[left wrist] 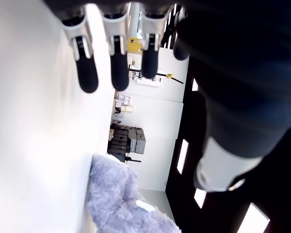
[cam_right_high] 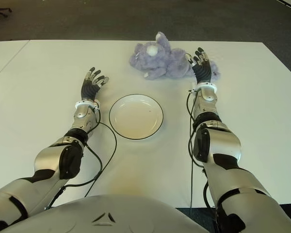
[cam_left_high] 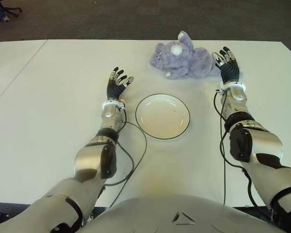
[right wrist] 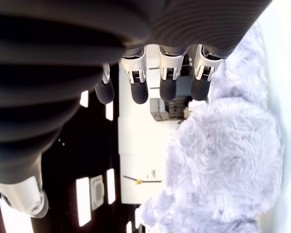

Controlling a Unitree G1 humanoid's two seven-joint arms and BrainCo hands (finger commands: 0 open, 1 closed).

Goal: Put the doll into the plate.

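Head views: white table (cam_left_high: 48, 97), round plate (cam_left_high: 162, 116) with dark rim near its middle, empty. Purple doll (cam_left_high: 184, 59) lying on the far part of the table, beyond the plate and a little to its right — well apart from it. Right hand (cam_left_high: 226, 64) raised just beside the doll's right end, palm turned toward it, fingers spread, gripping nothing; contact with the fur not clear from here. Left hand (cam_left_high: 117, 83) up to the left of the plate, fingers loosely spread, holding nothing. Black cable (cam_left_high: 136, 160) looping from the left forearm across the table.

Left wrist view: dark fingertips (left wrist: 87, 77) extended and apart, nothing between them; a patch of the doll's fur (left wrist: 116, 204) farther off on the table.

Right wrist view: fur (right wrist: 223, 165) filling much of the frame, close beside the hand — closer than the head views suggest. Fingertips (right wrist: 139, 92) straight, apart, clear of the fur.
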